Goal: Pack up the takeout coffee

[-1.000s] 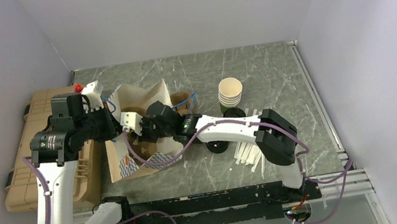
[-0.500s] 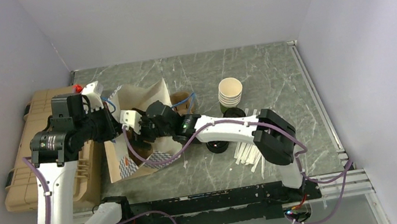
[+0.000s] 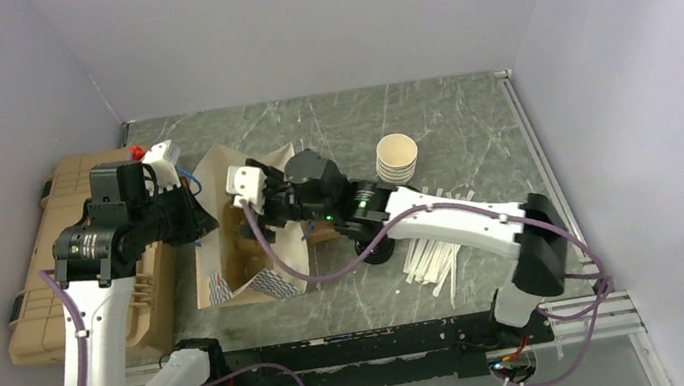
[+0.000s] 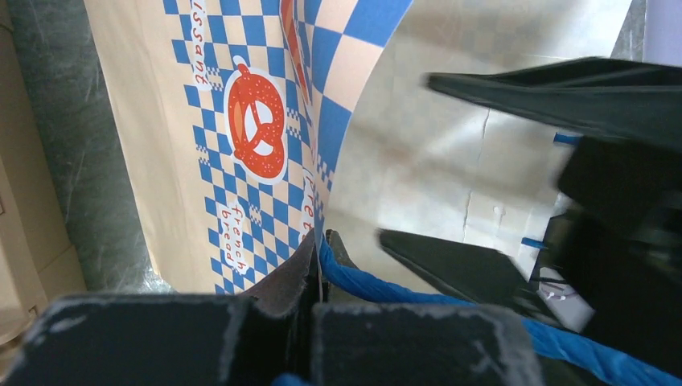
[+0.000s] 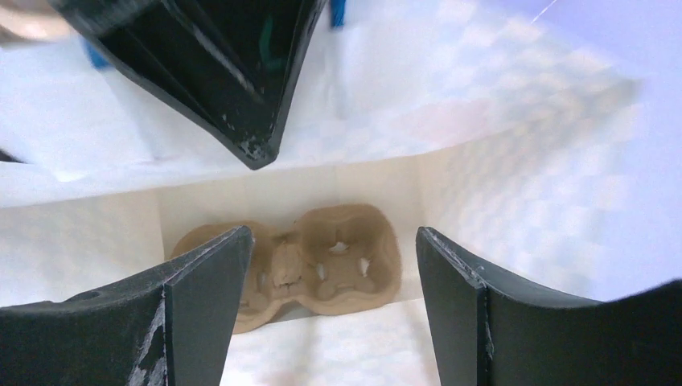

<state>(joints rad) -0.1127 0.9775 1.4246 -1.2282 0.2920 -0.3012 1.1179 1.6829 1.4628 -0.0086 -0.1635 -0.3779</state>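
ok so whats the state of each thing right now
bag: open, rim pinched by the left gripper
left gripper: shut on the bag's edge
right gripper: open, empty, at the bag's mouth
carrier: lying at the bottom of the bag, pockets empty
cups: stacked upright, no lids
coffee: not in view

A blue-checked paper bag (image 3: 238, 268) printed with a pretzel sits open left of centre on the marble table (image 3: 468, 115), a brown pulp cup carrier (image 5: 322, 265) at its bottom, a tan case (image 3: 33, 305) to its left, and stacked lidless cups (image 3: 397, 157) and white sticks (image 3: 434, 263) to its right.
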